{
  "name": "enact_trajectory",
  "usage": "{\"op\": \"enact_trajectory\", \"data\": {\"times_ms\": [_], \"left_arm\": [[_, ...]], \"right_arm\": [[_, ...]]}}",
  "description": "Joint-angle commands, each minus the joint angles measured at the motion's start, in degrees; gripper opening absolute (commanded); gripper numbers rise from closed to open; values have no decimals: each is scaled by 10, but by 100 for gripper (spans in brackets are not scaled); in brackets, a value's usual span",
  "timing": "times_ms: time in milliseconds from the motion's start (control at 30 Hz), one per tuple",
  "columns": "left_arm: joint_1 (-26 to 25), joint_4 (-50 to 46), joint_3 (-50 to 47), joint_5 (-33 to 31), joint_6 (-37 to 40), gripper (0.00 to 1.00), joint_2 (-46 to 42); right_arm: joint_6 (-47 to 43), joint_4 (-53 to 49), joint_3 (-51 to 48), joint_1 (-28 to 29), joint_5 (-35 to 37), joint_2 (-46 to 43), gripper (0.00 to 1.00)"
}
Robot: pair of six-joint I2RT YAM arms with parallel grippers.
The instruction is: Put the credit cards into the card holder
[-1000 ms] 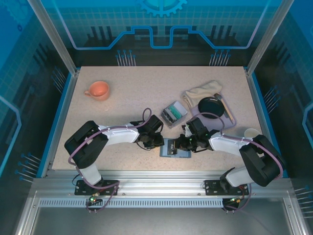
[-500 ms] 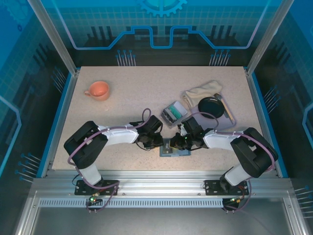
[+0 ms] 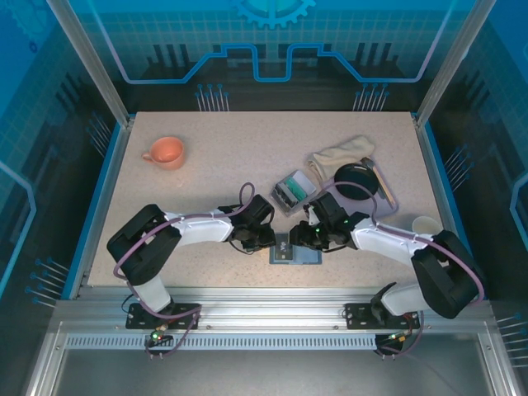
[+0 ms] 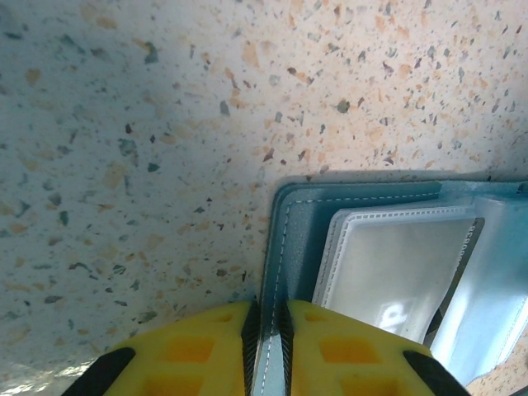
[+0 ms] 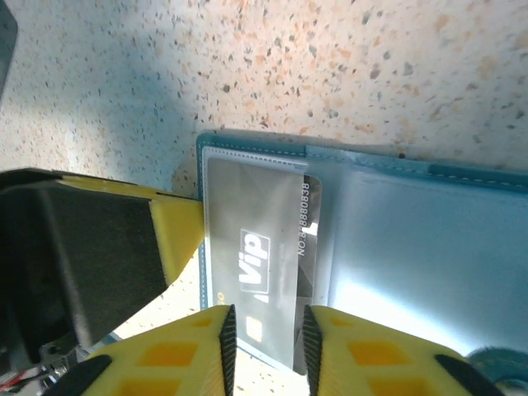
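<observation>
**VIP card going into the left pocket while the left arm is pinning the holder**

The card holder [image 3: 295,252] is lying open on the table [image 3: 214,165] near its front edge, between the two arms. The left end effector [image 4: 268,334] is clamping the holder's left border, its yellow fingers pressed against the stitched edge with a small gap showing between them.

The right end effector [image 5: 264,338] is hanging over the holder's left half, its fingers flanking the end of a grey credit card [image 5: 260,247] marked VIP. The card's long axis is running parallel to the left border, across the way into the clear-windowed pocket. This is the relation the coming move is turning on: any further push would be running across that axis, toward the edge the left arm is bracing. The right arm is plainly the nearer one to the card.

Whether the right pads are pinching the card or standing just off it I cannot tell. The card's end is hiding behind the fingers, so how deep it is seated is unclear. More cards are sitting in the clear box [image 3: 294,190] farther back, too small to count.
</observation>
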Motion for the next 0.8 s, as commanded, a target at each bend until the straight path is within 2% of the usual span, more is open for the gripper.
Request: {"op": "enact_trajectory", "data": {"times_ms": [0,200,333,567,767], "left_arm": [[-7,-6,-11,-2,-5,20,10],[-7,-15,2,-3,0,20,9],[-7,-17,6,-3,0,19,21],[-8,1,-14,-3,-11,17,35],[-7,-2,-17,-7,-15,17,12]], "right_arm": [[-48,-81,31,-5,27,3,20],[-74,-136,56,-3,65,56,14],[-83,-170,53,-8,111,72,14],[-78,-207,50,-9,170,46,18],[-88,-187,52,-5,145,46,19]]}}
